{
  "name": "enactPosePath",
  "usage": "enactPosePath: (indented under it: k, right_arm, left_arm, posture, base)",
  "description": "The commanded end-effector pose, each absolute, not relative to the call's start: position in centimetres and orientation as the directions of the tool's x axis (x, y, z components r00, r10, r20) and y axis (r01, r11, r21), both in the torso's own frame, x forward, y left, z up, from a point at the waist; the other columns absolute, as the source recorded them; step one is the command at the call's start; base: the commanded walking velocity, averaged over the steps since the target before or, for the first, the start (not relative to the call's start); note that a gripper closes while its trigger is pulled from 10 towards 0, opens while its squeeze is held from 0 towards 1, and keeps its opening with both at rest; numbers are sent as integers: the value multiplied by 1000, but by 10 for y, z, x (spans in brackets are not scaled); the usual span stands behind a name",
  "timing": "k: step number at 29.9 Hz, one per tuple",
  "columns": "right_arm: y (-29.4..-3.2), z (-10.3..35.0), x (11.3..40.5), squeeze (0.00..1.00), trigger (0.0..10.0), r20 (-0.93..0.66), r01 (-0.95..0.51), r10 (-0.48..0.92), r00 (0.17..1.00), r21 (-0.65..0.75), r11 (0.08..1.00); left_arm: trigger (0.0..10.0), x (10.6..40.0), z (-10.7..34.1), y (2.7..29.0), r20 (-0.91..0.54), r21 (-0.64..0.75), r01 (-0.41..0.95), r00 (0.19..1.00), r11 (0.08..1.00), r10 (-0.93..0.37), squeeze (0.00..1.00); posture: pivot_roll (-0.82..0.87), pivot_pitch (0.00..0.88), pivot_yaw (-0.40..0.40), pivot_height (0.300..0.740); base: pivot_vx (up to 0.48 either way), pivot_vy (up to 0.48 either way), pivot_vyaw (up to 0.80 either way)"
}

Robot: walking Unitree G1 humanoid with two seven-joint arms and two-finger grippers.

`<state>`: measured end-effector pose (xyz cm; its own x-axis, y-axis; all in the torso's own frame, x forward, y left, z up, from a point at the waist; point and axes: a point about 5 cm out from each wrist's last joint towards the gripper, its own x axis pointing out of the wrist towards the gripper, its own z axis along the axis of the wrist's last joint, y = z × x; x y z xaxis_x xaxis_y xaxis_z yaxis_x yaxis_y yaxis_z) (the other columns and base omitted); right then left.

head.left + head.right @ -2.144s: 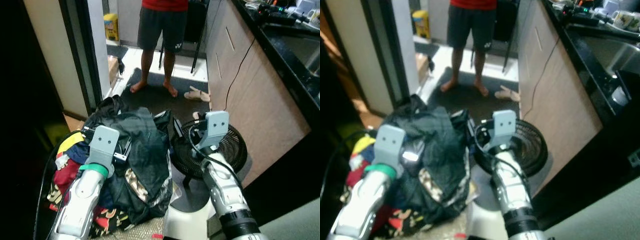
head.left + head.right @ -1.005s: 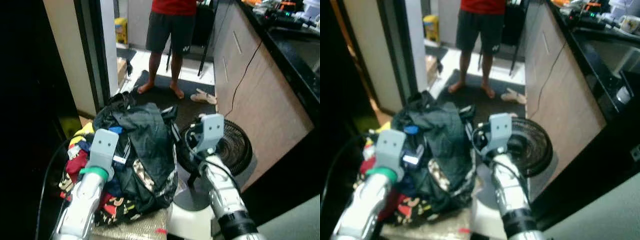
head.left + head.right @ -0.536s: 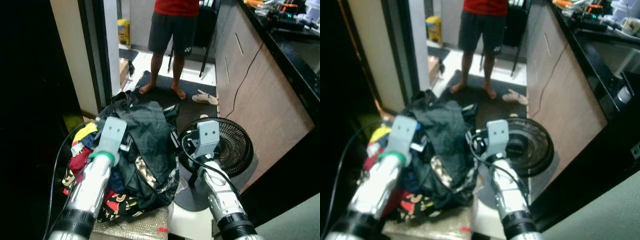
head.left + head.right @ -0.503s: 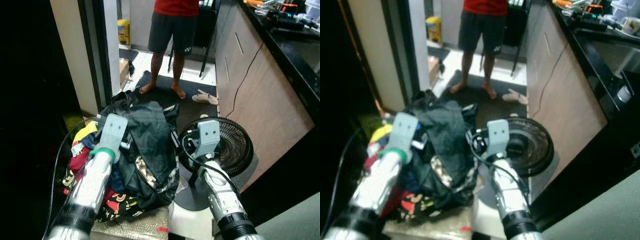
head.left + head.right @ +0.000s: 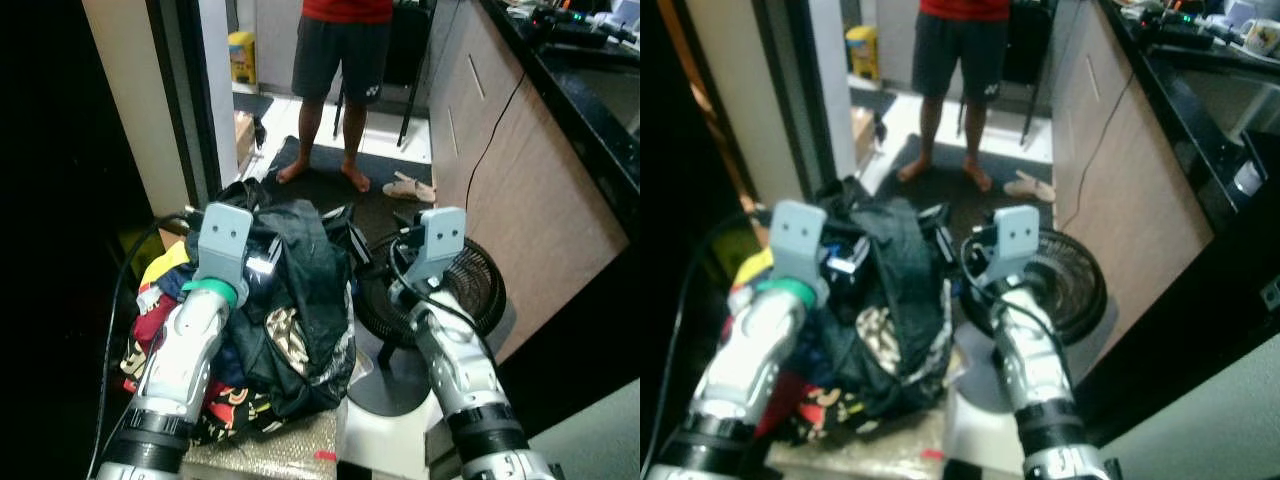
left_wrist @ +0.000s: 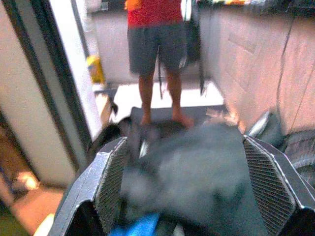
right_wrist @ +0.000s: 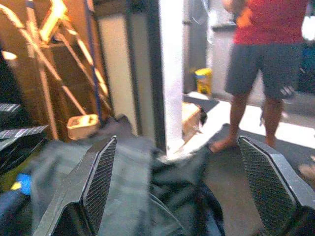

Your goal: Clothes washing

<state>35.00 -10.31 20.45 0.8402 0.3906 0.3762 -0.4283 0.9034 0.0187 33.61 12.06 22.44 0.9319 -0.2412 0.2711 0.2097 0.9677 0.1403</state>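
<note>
One heap of clothes (image 5: pixel 280 310) is sitting front and centre on a bubble-wrapped surface, a dark green-grey garment (image 5: pixel 305 270) draping over the top, with red, yellow and patterned pieces poking out on its left side. Two arms are reaching over it: the left gripper (image 6: pixel 184 162) is hovering above the heap with its fingers (image 6: pixel 110 184) spread wide, nothing between them but blurred cloth below. The right gripper (image 7: pixel 177 167) is hanging at the heap's right edge, its fingers (image 7: pixel 98 172) also standing wide apart and gripping nothing. One round black floor fan (image 5: pixel 455 295) is standing just right of the heap, partly behind the right arm. One person (image 5: pixel 340 60) in dark shorts and a red top is standing barefoot on a dark mat (image 5: pixel 330 190) at the far side, with one pair of sandals (image 5: pixel 408 187) lying beside their feet. A yellow container (image 5: pixel 242 55) is sitting far left by the doorway. Wooden cabinets (image 5: pixel 510 170) under one black countertop (image 5: pixel 590 90) are running along the right
</note>
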Motion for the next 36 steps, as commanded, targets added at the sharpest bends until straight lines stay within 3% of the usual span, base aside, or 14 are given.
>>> enactPosePath:
  k: [1, 5, 7, 12, 18, 25, 34, 35, 36]
  right_arm:
    - [-98, 198, 348, 0, 10000, 347, -449, 419, 839, 6, 893]
    - [-90, 189, 343, 0, 10000, 322, -473, 443, 837, 16, 881]
    - [-85, 176, 340, 0, 10000, 282, -485, 449, 848, 72, 871]
    - [-74, 166, 339, 0, 10000, 237, -501, 466, 853, 119, 857]
    - [-52, 159, 339, 0, 10000, 197, -534, 513, 835, 66, 843]
    - [-48, 149, 339, 0, 10000, 158, -528, 519, 840, 20, 849]
    - [-80, 136, 343, 0, 10000, 114, -399, 397, 911, -11, 917]
    - [-101, 137, 344, 0, 10000, 129, -324, 323, 938, -15, 946]
    - [-101, 137, 344, 0, 10000, 129, -324, 323, 938, -15, 946]
  left_arm:
    - [10000, 333, 229, 115, 271, 156, 238, 923, 959, -274, 0]
    - [10000, 323, 234, 105, 266, 205, 315, 893, 927, -363, 0]
    - [10000, 325, 225, 103, 228, 270, 280, 911, 921, -344, 0]
    - [10000, 326, 224, 100, 214, 254, 285, 915, 924, -342, 0]
    - [10000, 328, 222, 108, 196, 263, 270, 925, 926, -325, 0]
    - [10000, 326, 215, 122, 166, 276, 240, 942, 931, -292, 0]
    - [10000, 322, 203, 131, 125, 271, 217, 958, 938, -258, 0]
    - [10000, 328, 203, 125, 115, 276, 251, 950, 928, -291, 0]
    - [10000, 328, 203, 125, 115, 276, 251, 950, 928, -291, 0]
  posture:
    - [103, 87, -24, 740]
    - [108, 88, -29, 740]
    - [107, 89, -31, 740]
    - [101, 91, -27, 740]
    - [102, 89, -25, 740]
    - [105, 94, -38, 740]
    - [83, 90, -19, 740]
    - [50, 90, 20, 740]
    - [50, 90, 20, 740]
  base:
    - [0, 0, 0]
    - [0, 0, 0]
    - [0, 0, 0]
    - [0, 0, 0]
    - [0, 0, 0]
    - [0, 0, 0]
    - [0, 0, 0]
    - [0, 0, 0]
    - [0, 0, 0]
